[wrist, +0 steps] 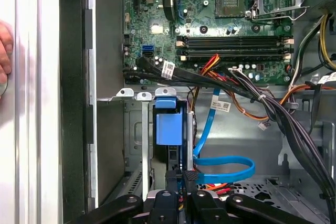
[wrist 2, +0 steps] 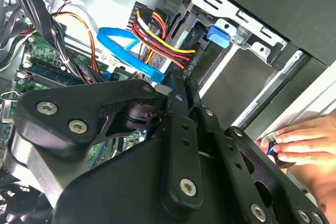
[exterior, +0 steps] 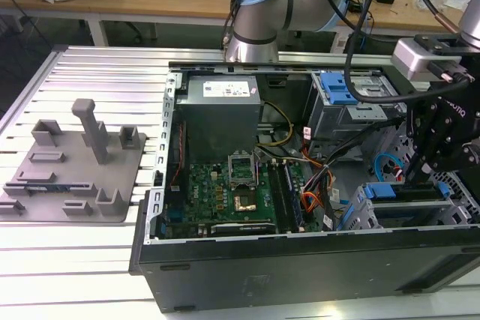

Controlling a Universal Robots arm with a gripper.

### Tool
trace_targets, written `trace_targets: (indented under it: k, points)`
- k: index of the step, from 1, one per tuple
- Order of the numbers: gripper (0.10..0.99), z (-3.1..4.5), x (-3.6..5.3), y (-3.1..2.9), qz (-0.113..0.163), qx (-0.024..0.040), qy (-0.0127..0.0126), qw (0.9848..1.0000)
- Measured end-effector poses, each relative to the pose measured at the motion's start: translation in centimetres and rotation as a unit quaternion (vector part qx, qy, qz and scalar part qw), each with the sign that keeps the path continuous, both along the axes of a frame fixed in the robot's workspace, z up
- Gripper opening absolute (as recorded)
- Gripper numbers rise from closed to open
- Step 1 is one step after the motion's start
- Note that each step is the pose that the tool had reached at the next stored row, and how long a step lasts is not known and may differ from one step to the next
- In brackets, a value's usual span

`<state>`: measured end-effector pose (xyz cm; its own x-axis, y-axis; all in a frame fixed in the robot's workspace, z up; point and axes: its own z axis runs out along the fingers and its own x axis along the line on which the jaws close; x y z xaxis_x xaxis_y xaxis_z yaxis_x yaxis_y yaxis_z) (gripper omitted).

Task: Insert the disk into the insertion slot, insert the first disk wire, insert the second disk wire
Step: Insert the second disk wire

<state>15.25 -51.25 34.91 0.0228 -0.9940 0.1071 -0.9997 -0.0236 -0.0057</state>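
Disk (wrist: pixel 169 127) sat in slot (wrist: pixel 137 145), blue carrier showing. Gripper (wrist: pixel 182 178) narrow, pinching wire plug at disk's rear. We reckoned: keep plug square, push slow, mind blue cable (wrist: pixel 223 169).

Counter (exterior: pixel 90 260): ribbed metal surface of long parallel slats, light silver-grey, running across the exterior view.
Computer case (exterior: pixel 300 275): black open tower lying on its side on the counter, toward the exterior view's right; inside faces up.
Grey fixture plate (exterior: pixel 71 177): flat grey plate lying on the counter toward the exterior view's left, well apart from the case; carries several raised blocks and one taller upright post.
Arm base (exterior: pixel 251 50): stands at the counter's far edge, just behind the case.
Hand (wrist: pixel 4 59): a person's hand rests on the slats beside the case wall in the first wrist view.
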Motion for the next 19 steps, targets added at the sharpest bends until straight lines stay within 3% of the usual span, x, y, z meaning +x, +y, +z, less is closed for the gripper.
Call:
trace_targets:
  k: [19]
  points:
    - [0.161, -0.63, 0.08, -0.11, 0.0, 0.0001, 0.0, 1.0]
